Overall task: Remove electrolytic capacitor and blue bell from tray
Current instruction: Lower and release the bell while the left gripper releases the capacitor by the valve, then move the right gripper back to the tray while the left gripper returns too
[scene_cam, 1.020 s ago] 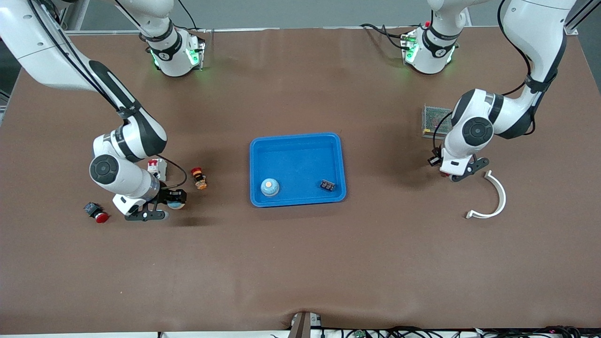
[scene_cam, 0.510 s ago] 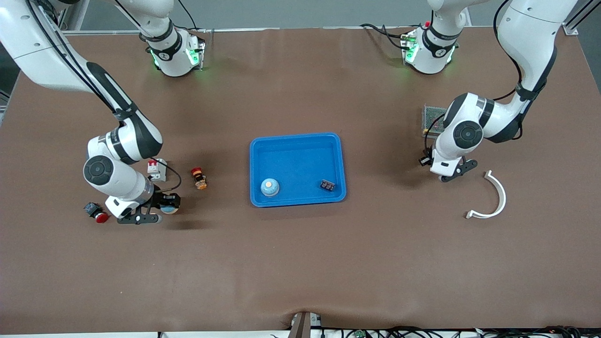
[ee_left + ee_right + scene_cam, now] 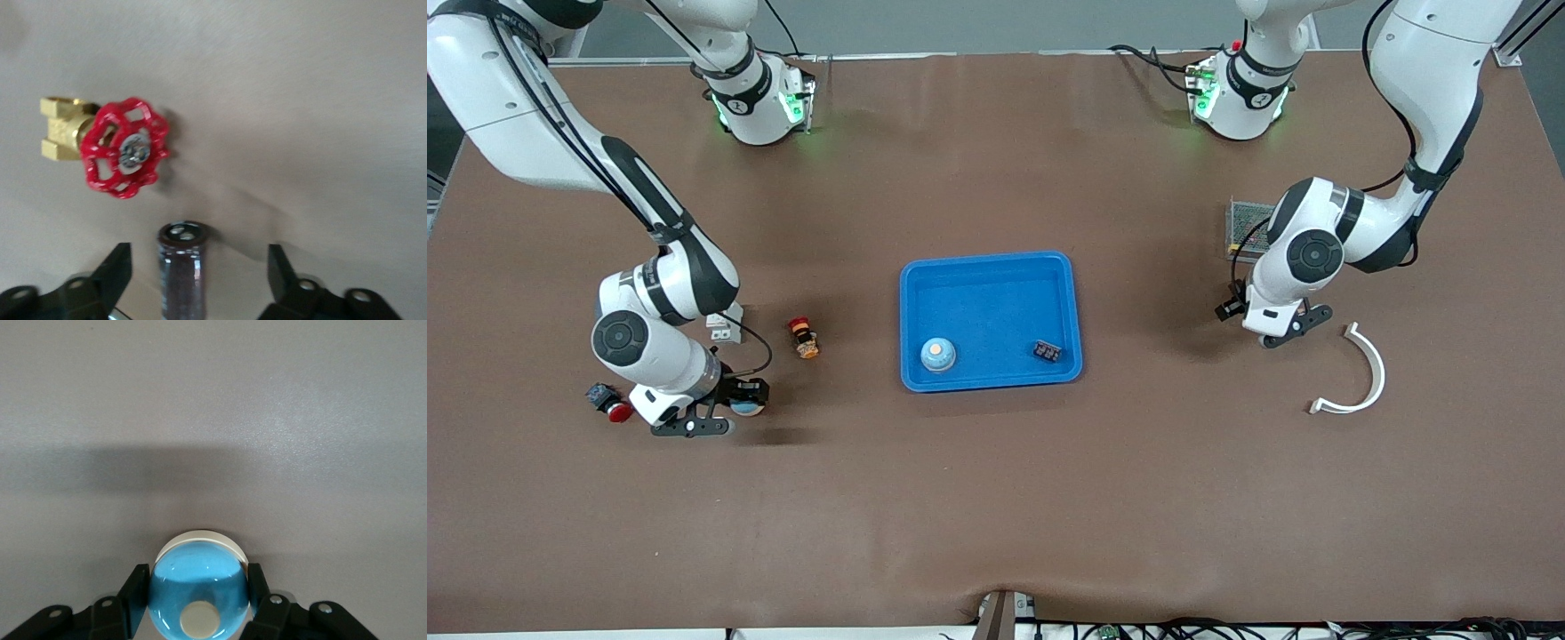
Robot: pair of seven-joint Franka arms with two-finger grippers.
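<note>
Blue bell (image 3: 198, 593) between right hand's (image 3: 198, 603) fingers

The light is bright and even and comes from above. Soft dark shadows lie on the brown table (image 3: 996, 498) under both arms and beside the blue tray (image 3: 991, 262). Pale shine streaks the table near the robot bases, where green lights glow. The left wrist view is a bit blurry, mostly the red valve (image 3: 125, 147). The right wrist view shows a wide dark shadow band.
</note>
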